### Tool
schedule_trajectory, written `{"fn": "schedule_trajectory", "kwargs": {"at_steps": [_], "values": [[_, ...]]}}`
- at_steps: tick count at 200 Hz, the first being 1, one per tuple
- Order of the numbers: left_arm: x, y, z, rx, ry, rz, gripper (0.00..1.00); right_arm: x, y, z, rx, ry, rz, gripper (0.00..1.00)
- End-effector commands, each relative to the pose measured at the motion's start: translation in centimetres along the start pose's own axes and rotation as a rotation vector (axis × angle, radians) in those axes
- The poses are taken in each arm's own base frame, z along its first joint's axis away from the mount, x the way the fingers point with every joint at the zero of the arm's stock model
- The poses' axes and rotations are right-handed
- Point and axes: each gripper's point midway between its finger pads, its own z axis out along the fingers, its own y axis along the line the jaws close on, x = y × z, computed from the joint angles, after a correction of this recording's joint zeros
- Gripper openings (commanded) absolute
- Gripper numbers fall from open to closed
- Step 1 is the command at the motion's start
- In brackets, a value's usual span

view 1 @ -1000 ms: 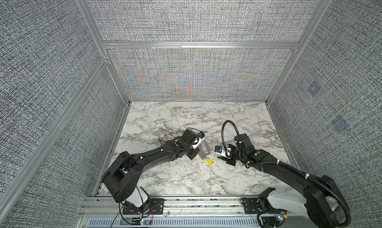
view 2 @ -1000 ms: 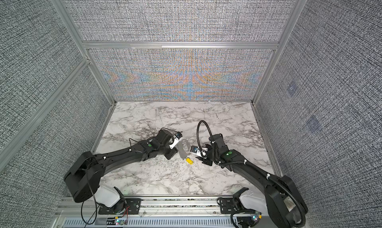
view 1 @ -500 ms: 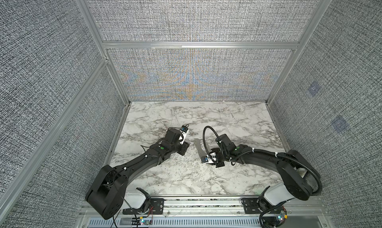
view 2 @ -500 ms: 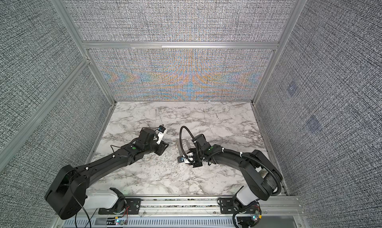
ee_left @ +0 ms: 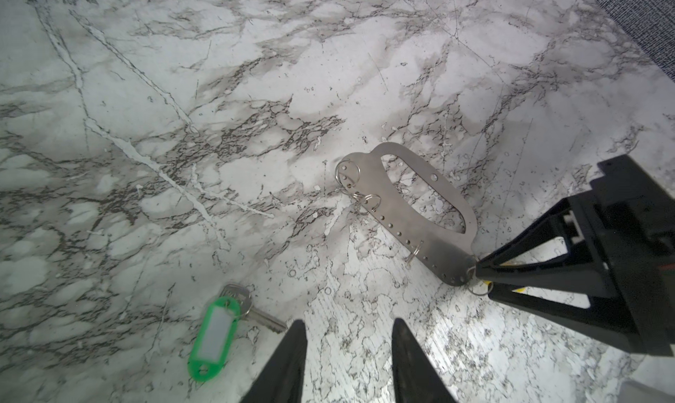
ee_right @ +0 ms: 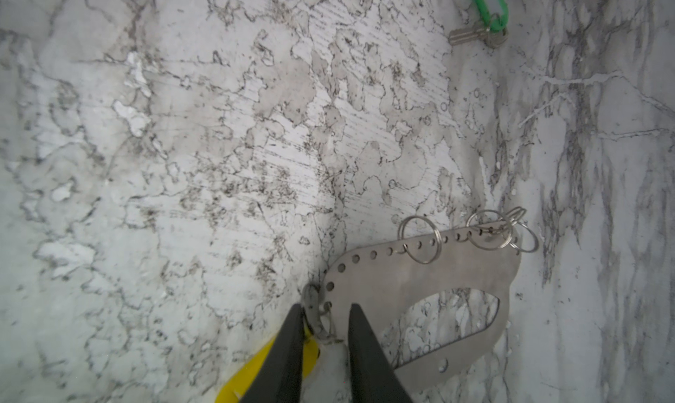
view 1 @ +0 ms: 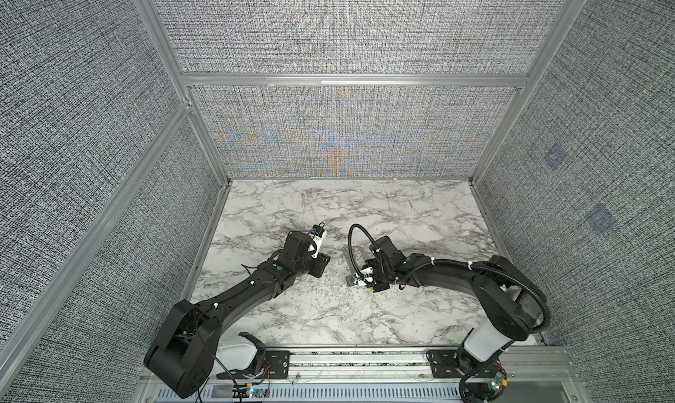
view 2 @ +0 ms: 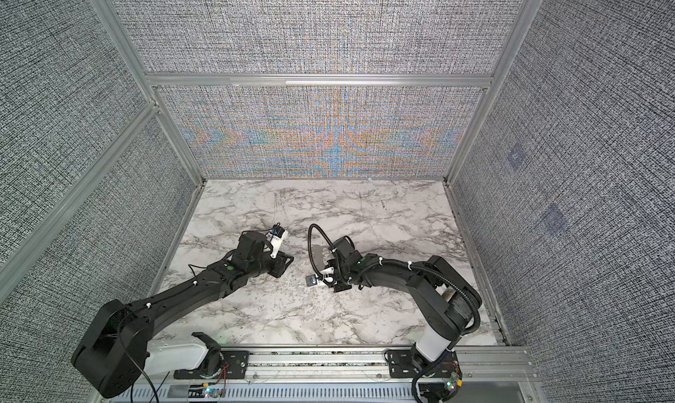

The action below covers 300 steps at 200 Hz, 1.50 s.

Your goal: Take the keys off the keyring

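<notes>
A: Where's the keyring (ee_left: 431,248)?
B: Flat on the table (ee_left: 182,91). The green key (ee_left: 215,331) lies loose, well apart from it, near the left gripper (ee_left: 349,328), whose jaws stand apart, empty.
A: And the yellow key (ee_right: 255,375)?
B: At the keyring's end, its tag under the right gripper (ee_right: 325,310). Those jaws are narrow, straddling a small ring (ee_right: 310,297) there; I cannot tell whether they pinch it.

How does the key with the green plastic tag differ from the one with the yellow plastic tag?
The green-tagged key lies free on the marble, apart from the flat grey metal keyring; the yellow-tagged key sits at its end, between the right gripper's fingers. Green shows whole; yellow is mostly hidden.
</notes>
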Motion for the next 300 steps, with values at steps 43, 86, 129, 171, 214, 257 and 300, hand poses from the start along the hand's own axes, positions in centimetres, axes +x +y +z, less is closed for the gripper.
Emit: {"fn": "schedule_trajectory", "kwargs": {"at_steps": [43,86,129,171,214,257,300], "values": [[-0.3,-0.3,0.0,0.022,-0.018,0.01,0.4,0.5,0.9,0.1,-0.042,0.022,-0.039,0.21],[-0.3,-0.4,0.2,0.028,-0.011,0.011,0.4,0.7,0.1,0.3,-0.01,0.042,-0.048,0.21],[-0.3,-0.4,0.2,0.03,-0.011,0.016,0.4,0.3,-0.2,-0.1,0.001,0.027,-0.071,0.14],[-0.1,-0.4,0.3,0.032,-0.005,0.025,0.39,0.0,0.1,-0.3,-0.026,0.021,-0.073,0.07],[-0.5,-0.9,-0.4,0.056,-0.032,0.068,0.39,-1.6,-0.6,-1.3,-0.016,-0.043,-0.043,0.03],[-1.1,-3.4,-2.1,0.178,-0.096,0.21,0.39,-4.9,-2.5,-3.9,-0.013,-0.18,0.065,0.01],[-2.1,-5.8,-5.5,0.273,-0.26,0.377,0.38,-7.5,-3.7,-6.7,-0.016,-0.306,0.161,0.01]]}}
